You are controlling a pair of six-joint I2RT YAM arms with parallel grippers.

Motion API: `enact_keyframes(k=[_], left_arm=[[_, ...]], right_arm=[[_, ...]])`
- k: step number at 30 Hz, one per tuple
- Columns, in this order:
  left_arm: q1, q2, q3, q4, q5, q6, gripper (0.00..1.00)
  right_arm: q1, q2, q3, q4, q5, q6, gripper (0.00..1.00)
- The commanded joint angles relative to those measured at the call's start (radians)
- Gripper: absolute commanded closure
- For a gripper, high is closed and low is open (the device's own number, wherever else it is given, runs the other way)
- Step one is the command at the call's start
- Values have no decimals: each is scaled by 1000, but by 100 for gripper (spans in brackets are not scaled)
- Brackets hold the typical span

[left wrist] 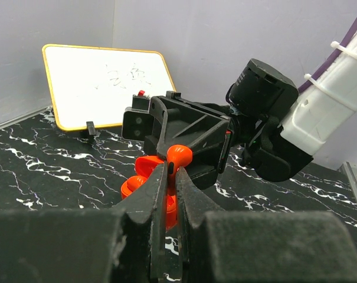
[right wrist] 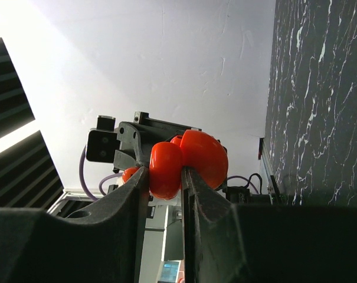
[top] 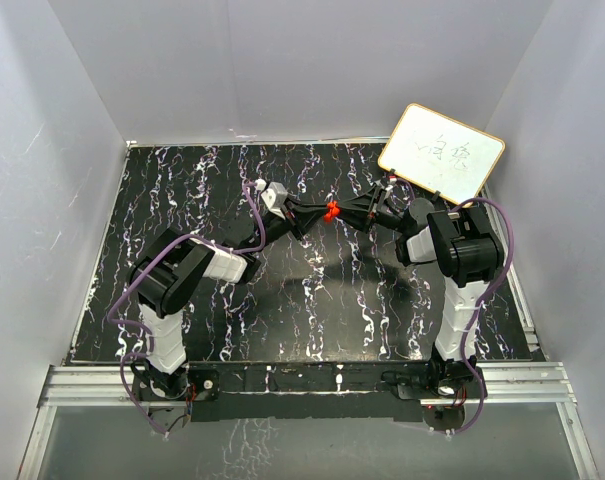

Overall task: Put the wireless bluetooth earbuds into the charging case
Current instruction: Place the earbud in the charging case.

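Top looks down; close wrist views share the charging case (left wrist: 141, 167).

The small, round, glossy bright red plastic charging case (top: 331, 211) hangs above the table, left of the gold-framed whiteboard (top: 442, 152) and a little nearer the arms than it. The right gripper (right wrist: 165, 177) pinches the case from both sides, and its rounded red body bulges past the fingers. One tiny bright red plastic earbud (left wrist: 179, 155), a bulb-shaped piece, is clamped in the left gripper (left wrist: 172, 171). It sits against the case, on the side away from the whiteboard. A second earbud cannot be made out.
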Motion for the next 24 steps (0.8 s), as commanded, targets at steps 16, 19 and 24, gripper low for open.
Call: enact_keyframes(k=[16,19,24], left_arm=[[6,11,26,198,-33,42,100],[6,14,26,200,-37,44,100],[6,16,28,200,-41,44,100]], right_arm=[[6,-45,41,341,13,22,100],[7,-47,41,341,14,25,100],[6,-47,41,341,15,25,100]])
